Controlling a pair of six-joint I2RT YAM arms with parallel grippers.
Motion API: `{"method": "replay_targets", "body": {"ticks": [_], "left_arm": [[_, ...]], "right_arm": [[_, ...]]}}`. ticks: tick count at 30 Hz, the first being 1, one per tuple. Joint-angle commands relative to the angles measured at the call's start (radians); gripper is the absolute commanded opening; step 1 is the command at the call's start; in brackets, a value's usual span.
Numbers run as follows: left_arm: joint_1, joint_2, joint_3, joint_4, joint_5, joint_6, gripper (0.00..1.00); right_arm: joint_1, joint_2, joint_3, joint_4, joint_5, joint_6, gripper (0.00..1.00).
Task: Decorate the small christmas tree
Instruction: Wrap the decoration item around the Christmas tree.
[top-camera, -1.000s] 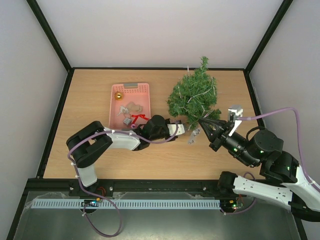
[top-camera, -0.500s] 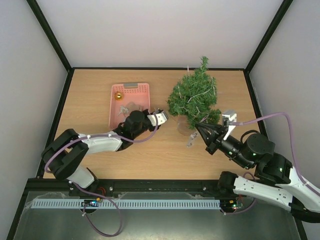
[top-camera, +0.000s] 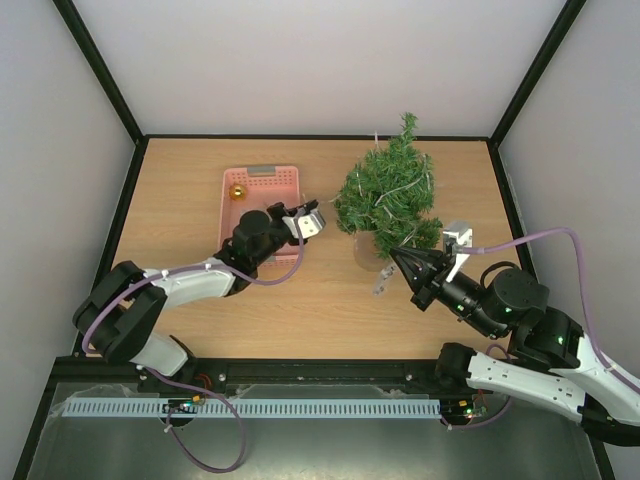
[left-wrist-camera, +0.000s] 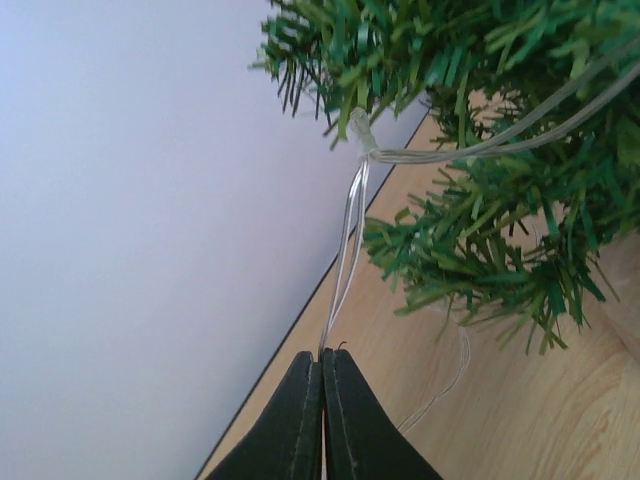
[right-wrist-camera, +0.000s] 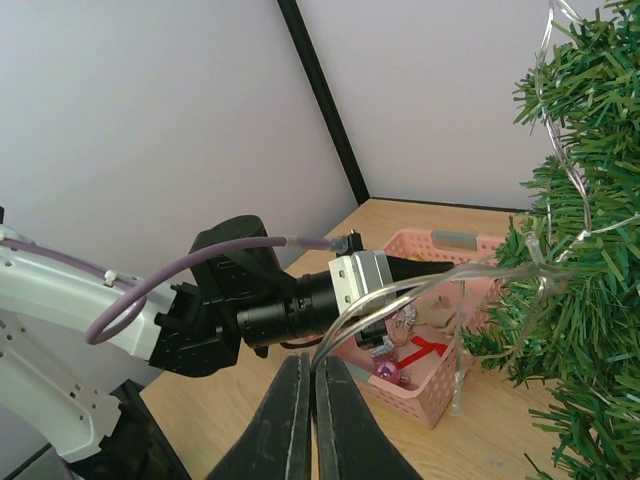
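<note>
**Black jaws pinched shut, both sides**

Left gripper (left-wrist-camera: 322, 365): pressed fully together, thin clear wire (left-wrist-camera: 345, 240) caught in the seam, rising straight up to a knot at a branch tip of small christmas tree (left-wrist-camera: 480, 200)

Right gripper (right-wrist-camera: 306, 365): likewise closed, nipping a loop of the same wire, curving off right into the green needles

Seen from above: left one reaching over the right rim of pink basket (top-camera: 270, 180), tips aimed at the tree's left side, close to the branches; right one at the tree's near right edge, pointing up-left, tips just under the lowest branches

Tree standing upright on pale base (top-camera: 367, 250), right of centre on wooden table (top-camera: 180, 200), toward the back, just beside the basket, not touching it; more wire draped over its branches

Inside basket: gold ball (top-camera: 238, 191) in the far left corner, red bow (right-wrist-camera: 425, 350) near the front wall, other small bits too blurred to name

Small clear piece (top-camera: 383, 278) hanging by the right gripper, in front of the base; cannot tell what
</note>
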Motion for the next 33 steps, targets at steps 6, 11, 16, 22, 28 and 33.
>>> {"method": "replay_targets", "body": {"ticks": [6,11,16,22,28,33], "left_arm": [[0.007,-0.043,0.095,0.050,0.158,0.039,0.02],[0.005,-0.055,0.165,0.025,0.244,0.036,0.02],[-0.024,-0.076,0.202,0.002,0.291,0.027,0.02],[-0.085,-0.107,0.198,-0.042,0.320,0.004,0.03],[-0.152,-0.107,0.145,-0.062,0.309,-0.008,0.02],[-0.184,-0.097,0.115,-0.074,0.296,-0.005,0.02]], "right_arm": [[0.004,-0.051,0.024,0.015,0.095,-0.004,0.02],[0.003,-0.117,0.022,0.025,0.140,-0.009,0.02],[0.003,-0.132,0.039,0.013,0.156,-0.002,0.02],[0.002,-0.173,0.049,0.020,0.219,0.012,0.02],[0.003,-0.233,0.060,0.026,0.289,0.040,0.02],[0.003,-0.247,0.073,0.010,0.356,0.052,0.02]]}}
